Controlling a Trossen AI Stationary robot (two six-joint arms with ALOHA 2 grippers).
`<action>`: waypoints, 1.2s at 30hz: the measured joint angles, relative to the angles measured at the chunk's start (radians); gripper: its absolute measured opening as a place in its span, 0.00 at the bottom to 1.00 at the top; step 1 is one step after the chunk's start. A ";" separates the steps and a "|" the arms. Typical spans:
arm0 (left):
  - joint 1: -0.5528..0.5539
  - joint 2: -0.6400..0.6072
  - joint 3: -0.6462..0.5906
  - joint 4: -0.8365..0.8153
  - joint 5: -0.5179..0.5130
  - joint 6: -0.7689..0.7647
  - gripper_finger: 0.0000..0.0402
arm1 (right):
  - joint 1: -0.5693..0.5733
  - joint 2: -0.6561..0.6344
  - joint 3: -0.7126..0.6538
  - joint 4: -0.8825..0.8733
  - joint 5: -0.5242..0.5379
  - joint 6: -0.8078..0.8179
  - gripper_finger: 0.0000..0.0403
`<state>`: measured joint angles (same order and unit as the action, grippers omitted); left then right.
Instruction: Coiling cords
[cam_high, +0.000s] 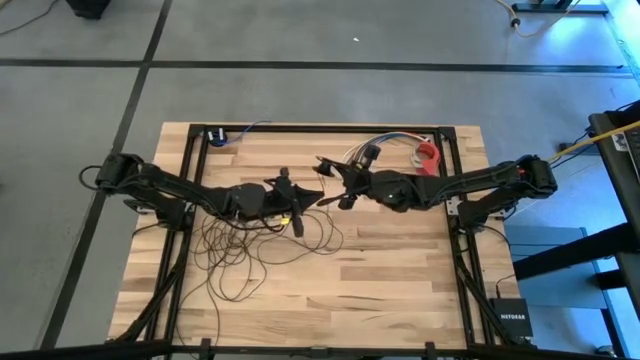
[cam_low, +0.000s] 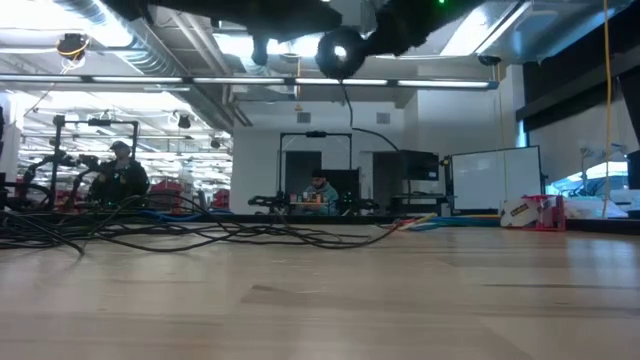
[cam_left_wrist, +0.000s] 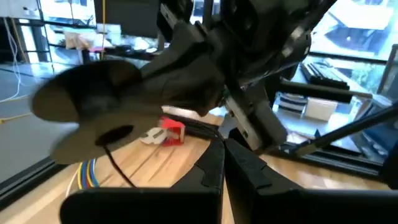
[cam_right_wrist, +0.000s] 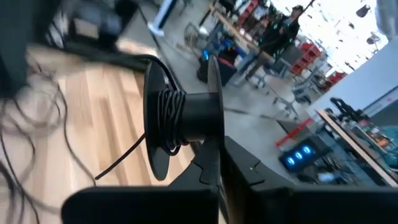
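Right claw pinching a black spool wound with dark cord, left claw closed tight and empty, loose loops lying across the bench

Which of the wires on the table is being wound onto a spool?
The thin dark cord, looped on the left; the multicoloured wires lie untouched at the back.

There are two robot arms, a left arm and a right arm. One long dark cord lies in many loops on one wooden counter. One black spool has cord wound on it. One red thing sits near one bunch of coloured wires.
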<state>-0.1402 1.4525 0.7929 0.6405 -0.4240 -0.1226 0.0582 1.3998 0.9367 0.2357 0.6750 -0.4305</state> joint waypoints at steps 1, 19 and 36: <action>0.002 0.006 0.000 0.008 0.000 0.002 0.00 | 0.000 0.000 0.000 0.022 -0.014 0.000 0.00; -0.013 0.077 0.089 0.054 0.004 0.101 0.00 | 0.001 0.019 -0.002 -0.003 -0.141 -0.024 0.00; 0.078 0.139 0.091 -0.152 -0.074 0.040 0.00 | 0.017 0.017 0.066 -0.018 -0.128 -0.023 0.01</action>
<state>-0.0622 1.5913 0.8841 0.4888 -0.4975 -0.0826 0.0749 1.4166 1.0027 0.2178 0.5475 -0.4536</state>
